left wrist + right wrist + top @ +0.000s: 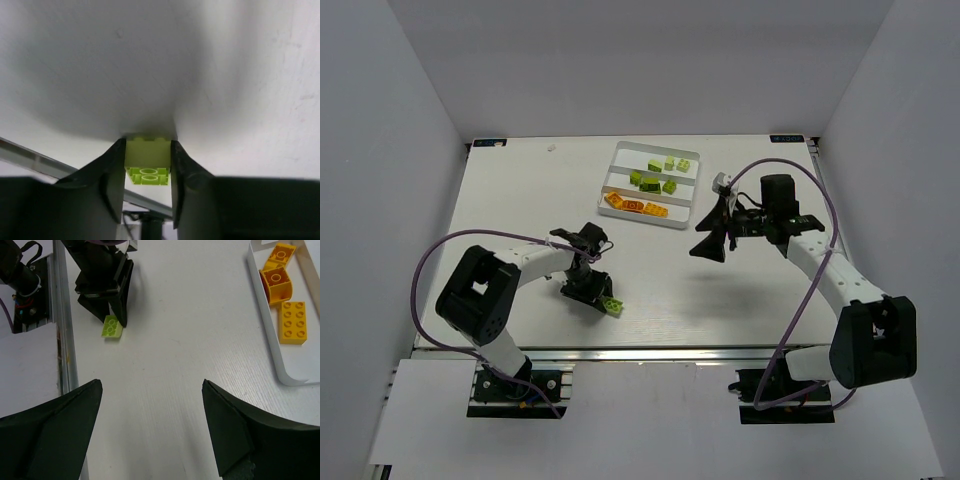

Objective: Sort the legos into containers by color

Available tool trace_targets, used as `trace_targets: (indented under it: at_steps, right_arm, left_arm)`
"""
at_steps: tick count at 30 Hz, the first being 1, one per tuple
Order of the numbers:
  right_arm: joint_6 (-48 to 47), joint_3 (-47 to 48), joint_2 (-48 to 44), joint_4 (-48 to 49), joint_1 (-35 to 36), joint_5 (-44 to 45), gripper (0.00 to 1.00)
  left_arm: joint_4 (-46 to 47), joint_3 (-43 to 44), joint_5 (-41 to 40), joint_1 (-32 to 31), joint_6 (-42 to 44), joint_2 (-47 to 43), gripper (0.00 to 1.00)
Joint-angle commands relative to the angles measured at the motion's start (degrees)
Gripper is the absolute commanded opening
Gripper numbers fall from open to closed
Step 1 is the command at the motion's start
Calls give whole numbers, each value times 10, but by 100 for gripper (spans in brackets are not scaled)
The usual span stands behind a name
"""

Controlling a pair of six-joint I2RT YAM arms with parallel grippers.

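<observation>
A lime green lego [147, 159] sits between my left gripper's [147, 147] two fingers, which press on both of its sides; its hollow underside faces the camera. From above, this lego [612, 305] lies low near the table's front edge at the left gripper [600, 297]. The white tray [625, 155] at the back holds green legos [651, 181] in its far and middle slots and orange legos [632, 206] in its near slot. My right gripper [716, 236] hangs open above the table right of the tray, nothing between its fingers [151, 385]. Its camera shows orange legos [292, 322].
An aluminium rail [62, 315] runs along the table's near edge, close to the left gripper. Purple cables [425, 270] loop off both arms. White walls [380, 150] close in the table on three sides.
</observation>
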Motion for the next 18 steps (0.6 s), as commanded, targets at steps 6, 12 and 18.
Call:
trace_targets:
  at_steps: [6, 12, 18]
  right_arm:
    - [-5, -14, -33, -1, -3, 32, 78]
    - [72, -48, -58, 65, -6, 141, 20]
    - [101, -76, -85, 93, -4, 215, 0]
  left_arm:
    - [18, 129, -38, -3, 132, -14, 0]
    - [-8, 391, -122, 11, 352, 107, 0]
    - [20, 750, -190, 37, 475, 307, 0]
